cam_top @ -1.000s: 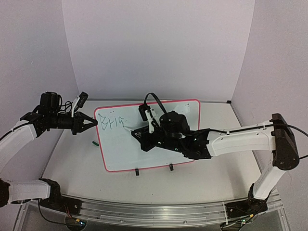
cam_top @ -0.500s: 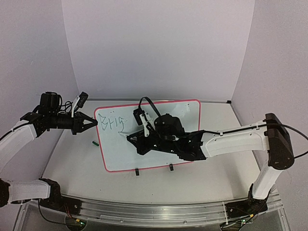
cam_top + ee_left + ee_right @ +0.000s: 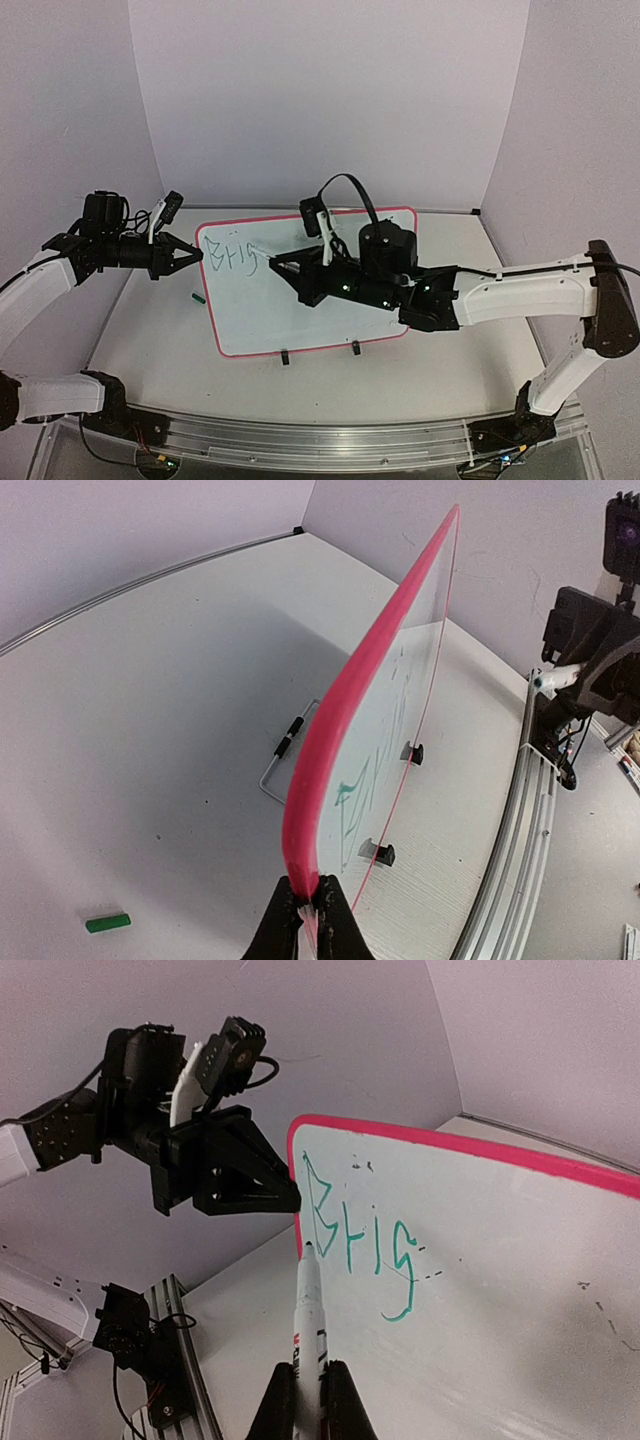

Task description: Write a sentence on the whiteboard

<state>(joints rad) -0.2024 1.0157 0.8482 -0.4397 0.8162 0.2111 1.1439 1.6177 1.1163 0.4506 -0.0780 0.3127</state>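
Observation:
The whiteboard (image 3: 260,315), white with a red-pink frame, stands tilted on the table. Green letters "Brig" (image 3: 232,256) sit at its upper left; no other words show. My left gripper (image 3: 198,254) is shut on the board's upper left corner; the left wrist view shows the jaws pinching the red frame (image 3: 340,710). My right gripper (image 3: 305,282) is shut on a white marker (image 3: 309,1305), tip pointing left, just right of the letters (image 3: 365,1245). I cannot tell whether the tip touches the board (image 3: 520,1290).
A small green marker cap (image 3: 198,296) lies on the table left of the board, also in the left wrist view (image 3: 107,922). Two black clips (image 3: 285,357) (image 3: 355,348) sit on the board's near edge. A wire stand (image 3: 285,748) props it behind. Walls close off three sides.
My right gripper dipped down and left with the marker, then rose and moved right, away from the letters. The left gripper and the board have not moved.

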